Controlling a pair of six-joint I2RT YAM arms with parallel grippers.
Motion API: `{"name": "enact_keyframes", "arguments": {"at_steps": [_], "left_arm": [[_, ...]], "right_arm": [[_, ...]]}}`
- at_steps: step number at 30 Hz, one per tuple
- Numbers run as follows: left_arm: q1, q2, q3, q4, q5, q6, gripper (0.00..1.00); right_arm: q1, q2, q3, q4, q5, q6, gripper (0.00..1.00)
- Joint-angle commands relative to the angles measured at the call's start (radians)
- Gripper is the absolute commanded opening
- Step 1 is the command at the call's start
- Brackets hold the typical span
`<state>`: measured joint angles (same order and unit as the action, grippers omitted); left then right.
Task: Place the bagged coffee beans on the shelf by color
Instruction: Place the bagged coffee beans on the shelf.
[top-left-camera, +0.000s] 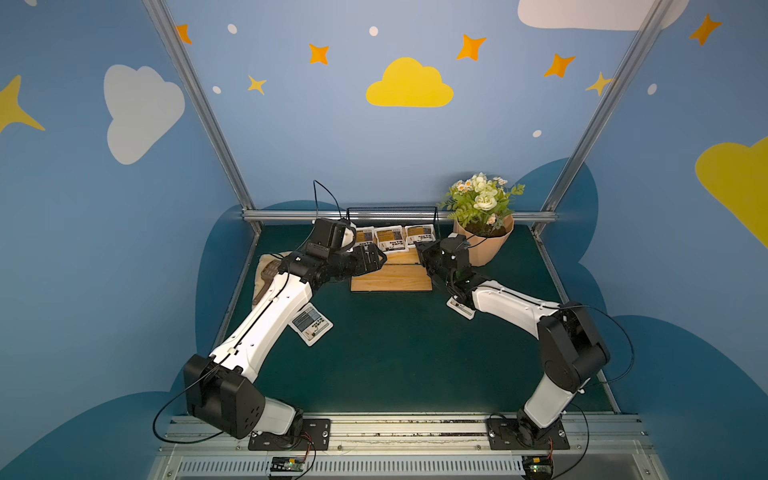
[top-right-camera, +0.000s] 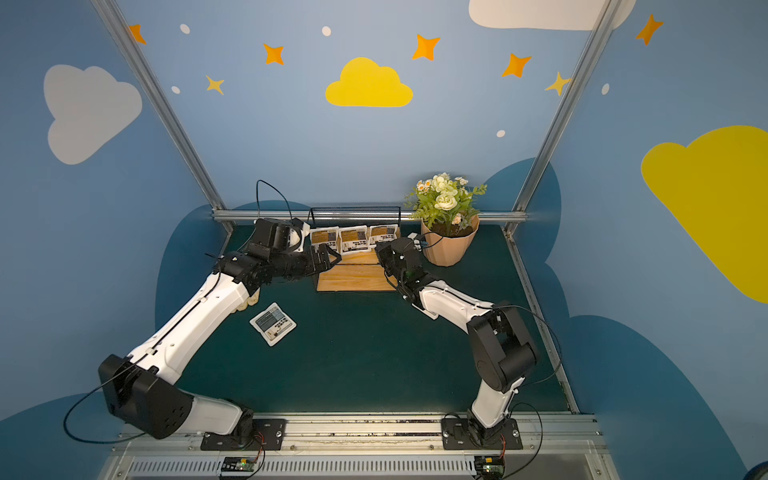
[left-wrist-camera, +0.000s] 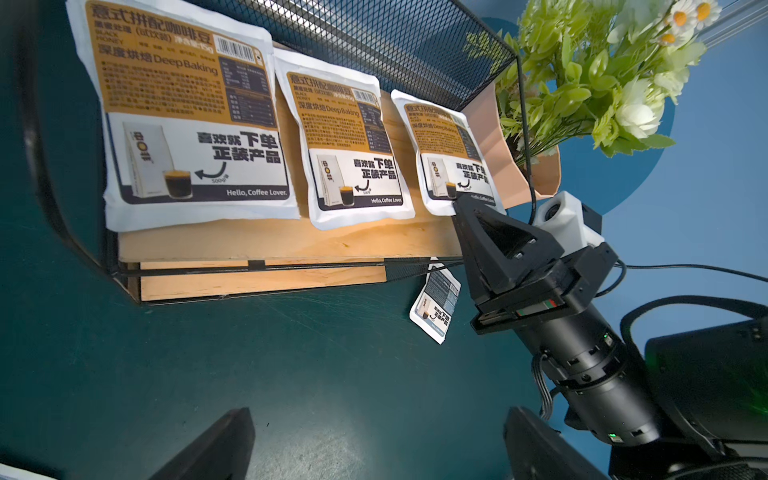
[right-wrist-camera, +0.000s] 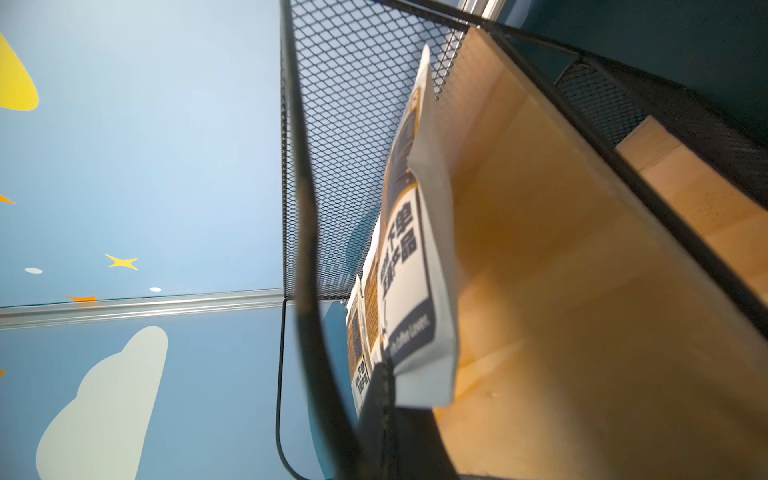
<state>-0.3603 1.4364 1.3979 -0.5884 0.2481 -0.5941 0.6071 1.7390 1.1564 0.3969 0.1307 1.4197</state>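
Three bagged coffee beans with yellow-brown panels lie in a row on the shelf's upper board, also seen in the left wrist view. A grey-blue bag lies on the mat beside my left arm. Another grey-blue bag lies on the mat, partly under my right arm. My left gripper is open and empty, near the shelf's left end. My right gripper is shut, its tip against the near edge of the rightmost bag.
A terracotta pot with flowers stands just right of the shelf, close behind my right wrist. A cream glove lies under my left forearm. The shelf's black mesh back rises behind the bags. The lower board holds nothing.
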Motion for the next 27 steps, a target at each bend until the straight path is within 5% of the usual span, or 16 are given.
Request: {"name": "enact_keyframes", "arguments": {"at_steps": [1, 5, 11, 22, 27], "left_arm": [[0.003, 0.005, -0.007, 0.011, 0.015, 0.006, 1.00], [0.003, -0.001, -0.016, 0.021, 0.020, 0.005, 1.00], [0.003, -0.008, -0.023, 0.025, 0.025, 0.001, 1.00], [0.003, -0.021, -0.030, 0.029, 0.024, -0.006, 1.00], [0.003, -0.035, -0.034, 0.021, 0.012, -0.007, 1.00]], "right_arm": [[-0.008, 0.020, -0.011, -0.004, 0.012, 0.013, 0.00], [-0.009, 0.018, -0.016, -0.014, 0.015, 0.017, 0.02], [-0.007, 0.004, -0.025, -0.039, 0.022, 0.020, 0.44], [-0.005, -0.025, -0.038, -0.069, 0.015, 0.028, 0.87], [0.001, -0.043, -0.039, -0.088, -0.041, 0.034, 0.92]]}}
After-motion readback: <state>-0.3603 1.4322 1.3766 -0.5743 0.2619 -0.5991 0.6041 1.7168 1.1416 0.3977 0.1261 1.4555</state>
